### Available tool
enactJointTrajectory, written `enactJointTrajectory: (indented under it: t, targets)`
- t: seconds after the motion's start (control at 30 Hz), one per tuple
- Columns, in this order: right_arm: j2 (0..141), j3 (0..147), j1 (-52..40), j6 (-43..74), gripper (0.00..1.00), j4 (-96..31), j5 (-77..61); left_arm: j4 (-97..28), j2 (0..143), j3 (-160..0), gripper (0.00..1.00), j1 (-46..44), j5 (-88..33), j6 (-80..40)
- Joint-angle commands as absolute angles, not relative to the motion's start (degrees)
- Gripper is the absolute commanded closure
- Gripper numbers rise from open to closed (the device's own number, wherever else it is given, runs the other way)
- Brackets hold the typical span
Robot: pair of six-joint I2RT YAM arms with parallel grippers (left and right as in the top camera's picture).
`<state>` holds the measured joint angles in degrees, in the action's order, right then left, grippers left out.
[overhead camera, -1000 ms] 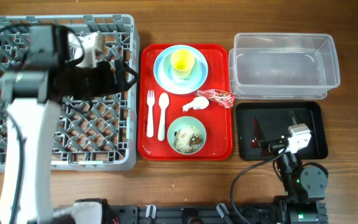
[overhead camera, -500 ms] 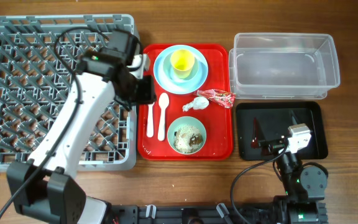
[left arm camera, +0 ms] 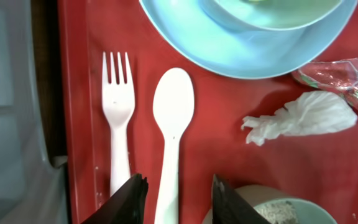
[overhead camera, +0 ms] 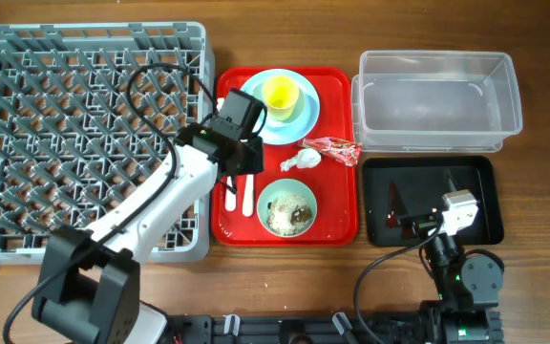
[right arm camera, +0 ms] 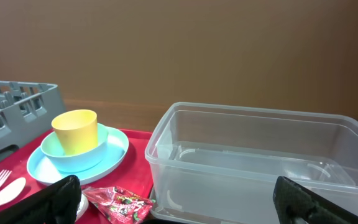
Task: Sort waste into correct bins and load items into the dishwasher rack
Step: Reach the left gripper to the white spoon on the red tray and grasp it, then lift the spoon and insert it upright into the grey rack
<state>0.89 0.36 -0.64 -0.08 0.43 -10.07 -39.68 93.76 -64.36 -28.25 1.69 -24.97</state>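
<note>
Wooden worktop (overhead camera: 285,24): the left end effector (left arm camera: 178,186), nearer arm, hovers partly spread astride the handle of the white spoon (left arm camera: 171,118) on the red tray (left arm camera: 79,93). The handle runs lengthwise between the tips, seemingly untouched. The right end effector (right arm camera: 176,183) gapes idle.

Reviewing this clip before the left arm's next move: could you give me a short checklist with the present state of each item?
1. Spoon handle lies between the left pincer fingers: ok.
2. Left pincer closed on the spoon: not ok, there are gaps on both sides of the handle.
3. Fork clear of the left finger: cannot tell, the finger sits right beside its handle.
4. Tissue away from the pincer: ok.
5. Rack has room: ok, no dishes seen in it.
6. Right pincer open and holding nothing: ok.
</note>
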Motion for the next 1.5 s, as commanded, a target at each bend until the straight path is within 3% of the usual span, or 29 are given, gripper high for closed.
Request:
enactJointTrajectory:
  t: [0.0, 0.13, 0.23, 0.33, 0.67, 0.83, 0.93, 1.07, 1.17, 1.27, 1.47]
  targets:
    - [0.43, 0.3, -0.47, 0.14, 0.0, 0.73, -9.74, -38.02, 93.56, -61.95, 0.68, -28.56, 2.07, -26.22]
    - [0.43, 0.3, -0.47, 0.14, 0.0, 0.71, -9.74, -34.7, 93.8, -60.1, 0.67, -29.82, 2.0, -26.22]
    - [0.43, 0.3, -0.47, 0.14, 0.01, 0.73, -9.74, -33.36, 96.88, -59.9, 0.76, -31.86, 2.04, -26.2]
    - [0.43, 0.3, -0.47, 0.14, 0.0, 0.71, -9.74, -32.67, 100.66, -59.9, 0.71, -32.14, 3.36, -26.17]
    - [0.43, 0.3, -0.47, 0.14, 0.0, 0.73, -9.74, -30.37, 105.43, -59.9, 0.73, -32.08, 6.15, -26.17]
    - [0.43, 0.3, -0.47, 0.14, 0.0, 0.71, -9.74, -30.41, 107.07, -59.88, 0.78, -32.1, 6.83, -26.17]
    - [0.43, 0.3, -0.47, 0.14, 0.0, 0.73, -9.74, -30.55, 106.96, -59.94, 0.96, -32.1, 12.4, -26.15]
    - [0.43, 0.3, -0.47, 0.14, 0.0, 0.71, -9.74, -34.63, 99.7, -63.88, 0.96, -32.1, 19.46, -24.88]
    - [0.43, 0.3, -0.47, 0.12, 0.0, 0.71, -9.74, -34.06, 90.24, -65.87, 0.96, -31.97, 21.54, -14.15]
    - [0.43, 0.3, -0.47, 0.14, 0.0, 0.71, -9.74, -32.51, 82.7, -65.98, 0.96, -31.51, 26.68, -12.14]
    - [0.43, 0.3, -0.47, 0.14, 0.0, 0.73, -9.74, -33.17, 83.35, -65.78, 0.96, -20.18, 28.93, -12.19]
